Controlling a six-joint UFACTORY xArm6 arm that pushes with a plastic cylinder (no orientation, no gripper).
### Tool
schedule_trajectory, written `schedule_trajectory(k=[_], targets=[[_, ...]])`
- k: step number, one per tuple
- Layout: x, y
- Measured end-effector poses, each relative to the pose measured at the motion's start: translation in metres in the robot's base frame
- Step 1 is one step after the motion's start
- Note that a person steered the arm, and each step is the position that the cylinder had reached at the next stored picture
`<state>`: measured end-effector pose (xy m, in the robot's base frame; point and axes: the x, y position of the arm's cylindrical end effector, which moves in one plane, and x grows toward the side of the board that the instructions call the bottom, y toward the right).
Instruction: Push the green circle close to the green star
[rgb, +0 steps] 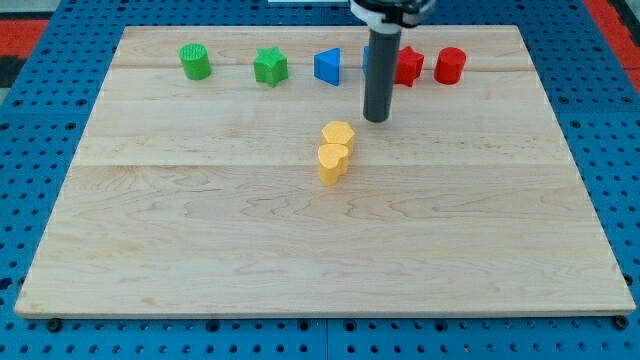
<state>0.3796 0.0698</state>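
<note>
The green circle (195, 62), a short cylinder, stands near the board's top left. The green star (270, 67) stands to its right, a clear gap between them. My tip (376, 119) is on the board at centre top, well to the right of both green blocks, just up and right of the yellow blocks. It touches no block.
A blue triangle (328, 66) stands right of the green star. A blue block (368, 56) is mostly hidden behind the rod. A red star (408, 66) and a red cylinder (450, 65) stand further right. Two yellow blocks (336, 150) touch at the centre. The wooden board (300, 240) ends at blue pegboard.
</note>
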Motion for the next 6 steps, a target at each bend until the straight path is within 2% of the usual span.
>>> schedule_trajectory(k=[1,3,5,6], targets=[[0.004,-0.002],[-0.029,-0.152],[-0.088,-0.312],[-0.119,-0.276]])
